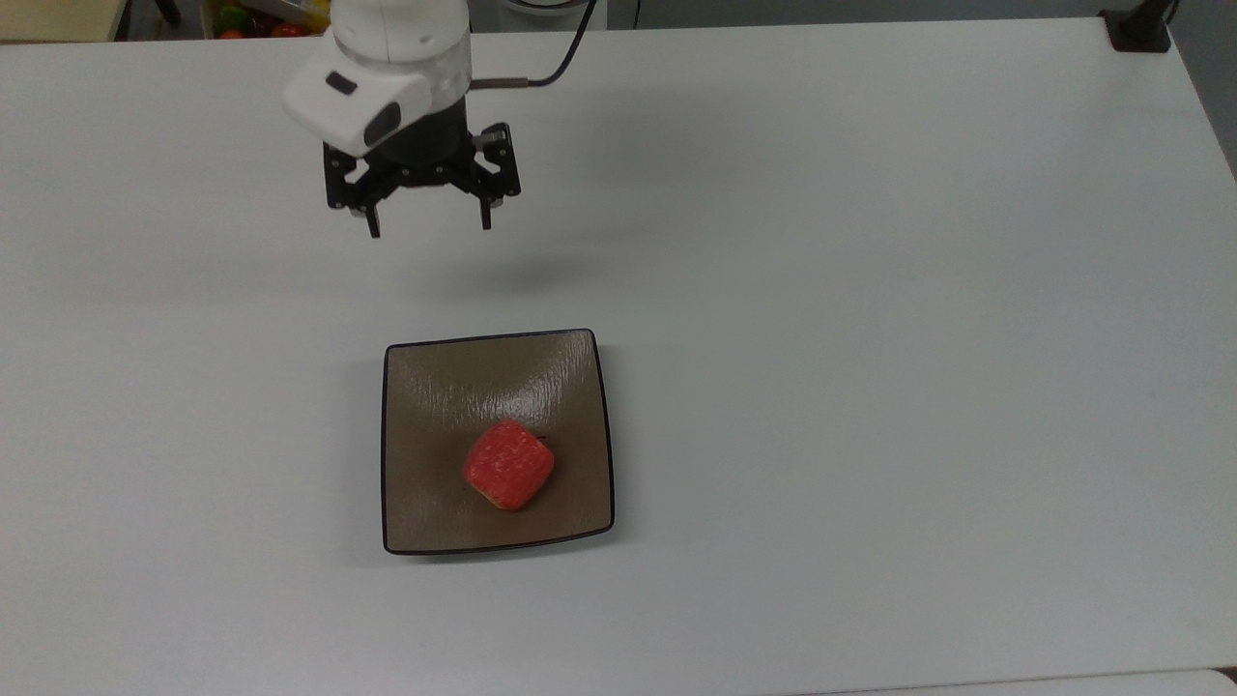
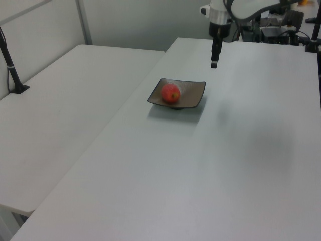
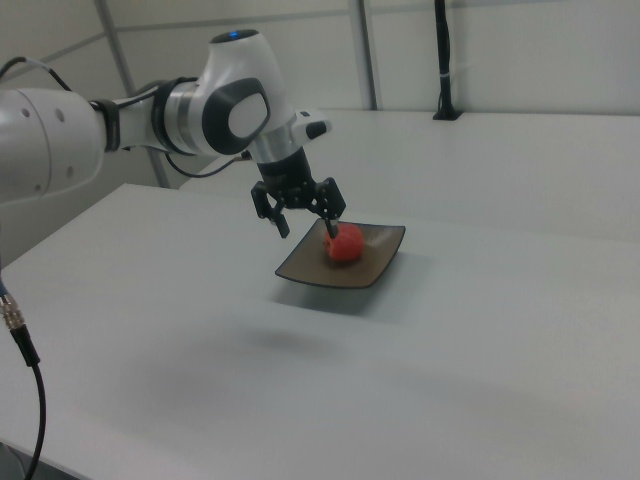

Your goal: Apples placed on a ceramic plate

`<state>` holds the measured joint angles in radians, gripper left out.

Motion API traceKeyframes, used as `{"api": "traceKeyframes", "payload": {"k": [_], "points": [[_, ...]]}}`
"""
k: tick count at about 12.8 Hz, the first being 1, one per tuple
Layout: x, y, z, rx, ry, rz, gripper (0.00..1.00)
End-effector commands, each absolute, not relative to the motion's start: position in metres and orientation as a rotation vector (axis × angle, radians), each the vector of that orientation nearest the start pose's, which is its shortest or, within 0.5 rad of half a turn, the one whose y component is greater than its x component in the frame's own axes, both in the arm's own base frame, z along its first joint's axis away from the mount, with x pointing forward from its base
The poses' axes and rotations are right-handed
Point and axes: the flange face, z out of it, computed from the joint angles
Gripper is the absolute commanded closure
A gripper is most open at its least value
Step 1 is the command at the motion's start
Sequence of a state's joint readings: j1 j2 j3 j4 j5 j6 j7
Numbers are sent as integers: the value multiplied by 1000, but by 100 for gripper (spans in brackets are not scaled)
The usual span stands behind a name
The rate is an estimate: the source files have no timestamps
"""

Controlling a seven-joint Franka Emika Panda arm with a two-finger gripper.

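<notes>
No words, numbers, labels or signs to read anywhere.

The plate (image 1: 425, 503) looks like glazed ceramic: glossy brown, with pale glare and faint ridges across its far half in the top view, and a thin dark rim. The apple (image 1: 509, 464) has a duller red skin mottled with pale streaks. The table (image 1: 870, 290) is smooth, matt white, while the arm (image 3: 120, 120) wears a smooth white shell with a soft sheen and the gripper (image 1: 428, 220) is matt black.
</notes>
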<state>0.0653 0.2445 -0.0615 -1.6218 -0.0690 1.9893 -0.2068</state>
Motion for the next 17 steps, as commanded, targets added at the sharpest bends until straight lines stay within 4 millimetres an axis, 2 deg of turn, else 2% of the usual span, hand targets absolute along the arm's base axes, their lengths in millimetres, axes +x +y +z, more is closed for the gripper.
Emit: {"api": "traceKeyframes", "payload": {"k": [1,2,4,6,9,14,17], "points": [[626,8,530,-3152,-123,-225,0],[619,11,541,-3140,-92,-222,0],[602,30,556,-3137,-86,-148,0],[578,42,570,-3137,-38,-58,0],[561,45,567,-3138,-71,29,0],[564,46,563,-3138,-135,-5,0],[564,39,563,-3131,-140,-9,0]]}}
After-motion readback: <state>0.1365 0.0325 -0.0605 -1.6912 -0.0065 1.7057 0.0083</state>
